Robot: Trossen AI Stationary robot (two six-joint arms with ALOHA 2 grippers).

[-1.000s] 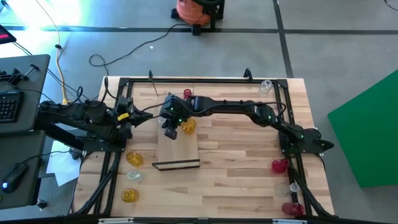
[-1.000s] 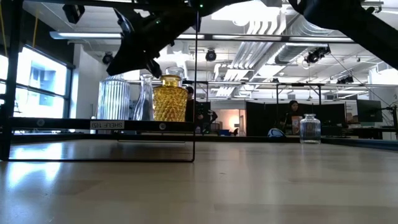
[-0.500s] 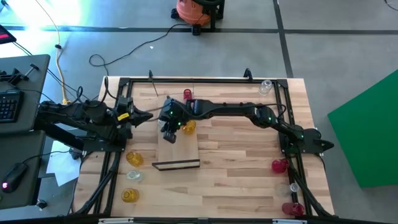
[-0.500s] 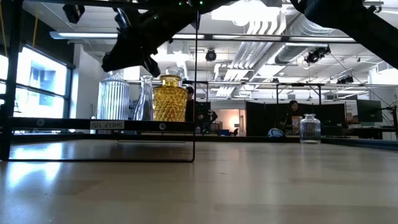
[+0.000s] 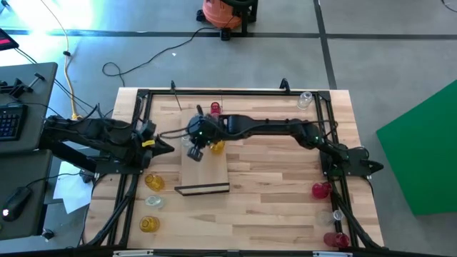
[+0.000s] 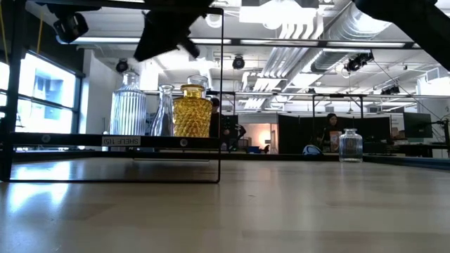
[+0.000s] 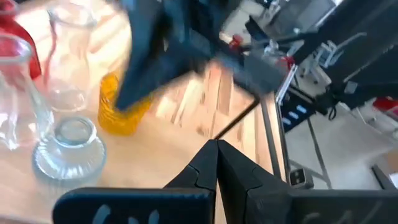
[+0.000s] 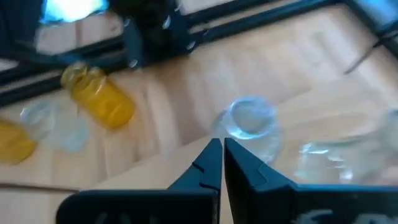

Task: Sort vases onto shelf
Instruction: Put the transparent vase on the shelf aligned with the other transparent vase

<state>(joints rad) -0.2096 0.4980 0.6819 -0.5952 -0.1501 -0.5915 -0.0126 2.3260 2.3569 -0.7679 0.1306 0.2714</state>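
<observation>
The shelf [image 5: 206, 173], a light-wood board with a dark strip at its near end, carries several vases: a ribbed clear one [image 6: 129, 105], a slim clear one [image 6: 164, 110], another clear one, an amber one [image 6: 192, 111] and, at the far end, a red one. My right gripper [image 5: 195, 143] hangs shut and empty above them, over the ribbed clear vase [image 8: 252, 118]; it also shows at the top of the low view [image 6: 169, 31]. My left gripper [image 5: 164, 148] is shut and empty, left of the shelf, pointing at the vases [image 7: 68, 149].
Two amber vases [image 5: 154, 181] [image 5: 148, 224] and a clear one [image 5: 152, 203] lie near the table's left edge. Red vases [image 5: 320, 190] [image 5: 335, 239] and a clear one [image 5: 338, 214] are at the near right. A clear vase [image 5: 305, 99] stands at the far side.
My right gripper has risen from beside the shelf's vases and drawn back a little toward the far edge, staying shut. My left gripper has tipped downward and shifted slightly toward the near edge. The vases on the shelf have not moved.
</observation>
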